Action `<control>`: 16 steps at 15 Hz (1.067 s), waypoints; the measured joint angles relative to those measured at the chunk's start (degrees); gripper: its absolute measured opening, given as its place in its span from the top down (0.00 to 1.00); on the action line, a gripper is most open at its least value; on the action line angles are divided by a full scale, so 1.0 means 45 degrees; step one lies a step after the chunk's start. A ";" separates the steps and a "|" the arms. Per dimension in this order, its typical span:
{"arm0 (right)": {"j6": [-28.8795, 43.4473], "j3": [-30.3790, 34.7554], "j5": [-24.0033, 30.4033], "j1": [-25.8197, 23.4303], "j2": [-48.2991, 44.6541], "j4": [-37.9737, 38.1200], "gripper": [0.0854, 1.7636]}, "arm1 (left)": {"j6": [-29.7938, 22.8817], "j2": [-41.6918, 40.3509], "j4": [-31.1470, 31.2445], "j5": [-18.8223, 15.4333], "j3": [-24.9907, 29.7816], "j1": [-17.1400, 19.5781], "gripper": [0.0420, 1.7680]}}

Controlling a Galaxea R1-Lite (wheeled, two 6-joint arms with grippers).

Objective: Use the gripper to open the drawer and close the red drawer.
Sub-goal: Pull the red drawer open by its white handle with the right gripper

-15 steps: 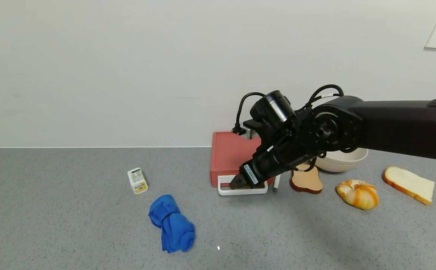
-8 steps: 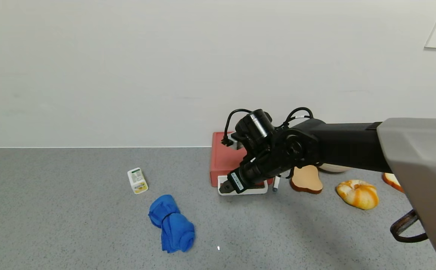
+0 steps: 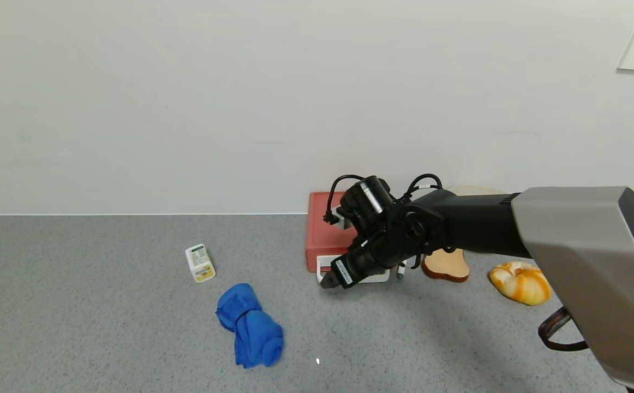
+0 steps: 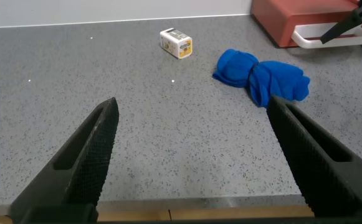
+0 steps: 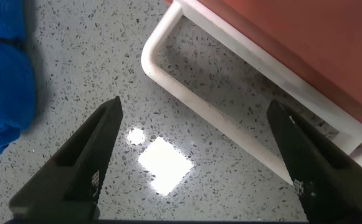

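Approach step: right gripper [image 3: 329, 281] low over worktop [image 3: 104, 305], fingers apart, empty. Drawer [image 3: 330, 229] shut; white handle [image 5: 230, 115] just beyond fingertips, unhooked. Next: straddle front bar, clamp, pull outward. Left gripper [image 4: 193, 155] parked, fingers apart.

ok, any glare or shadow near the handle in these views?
Right wrist view: a bright glare patch on the counter between the open right pincer's fingers, beside the white handle. Head view: the arm's soft shadow falls on the counter near the bun.
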 joint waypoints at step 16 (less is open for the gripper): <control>0.1593 0.0016 0.0014 0.0179 0.0404 0.0723 0.03 | -0.0024 0.0000 0.0000 -0.0019 0.0000 0.0000 0.03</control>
